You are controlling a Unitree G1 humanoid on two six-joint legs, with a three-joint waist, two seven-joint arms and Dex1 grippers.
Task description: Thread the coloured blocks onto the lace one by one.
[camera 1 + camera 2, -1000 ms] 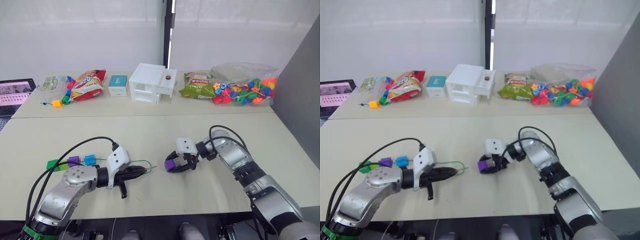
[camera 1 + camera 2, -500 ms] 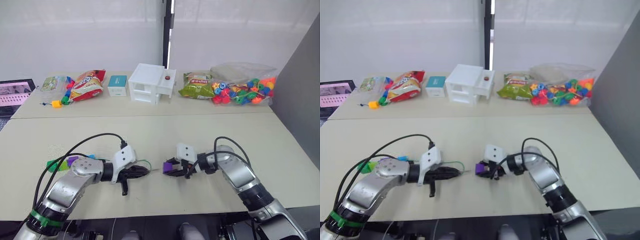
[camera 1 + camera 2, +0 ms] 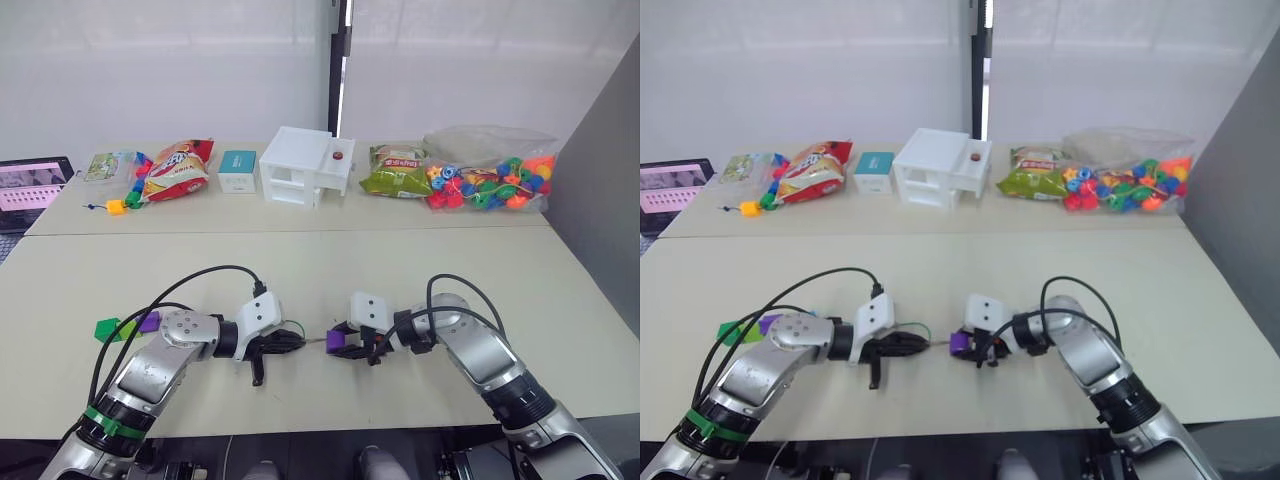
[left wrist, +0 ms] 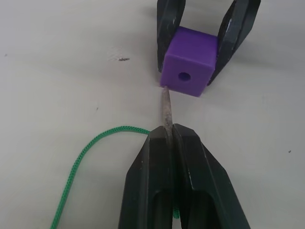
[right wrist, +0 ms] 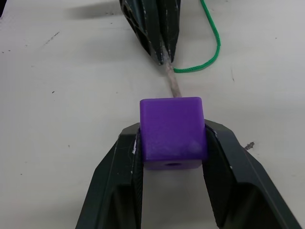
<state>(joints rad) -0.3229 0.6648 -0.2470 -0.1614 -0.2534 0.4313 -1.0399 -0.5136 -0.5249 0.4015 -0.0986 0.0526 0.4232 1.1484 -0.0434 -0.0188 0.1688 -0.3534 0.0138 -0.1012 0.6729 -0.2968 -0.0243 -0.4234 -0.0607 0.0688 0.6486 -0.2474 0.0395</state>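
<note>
Purple cube sits pinched in the right gripper at upper centre; the lace tip, clamped by the left gripper below, touches its lower-left edge.

Both arms reach low over the near table, forearms angled inward. The left gripper is pinched closed on the lace. The right gripper faces it, clamping a purple block.
</note>
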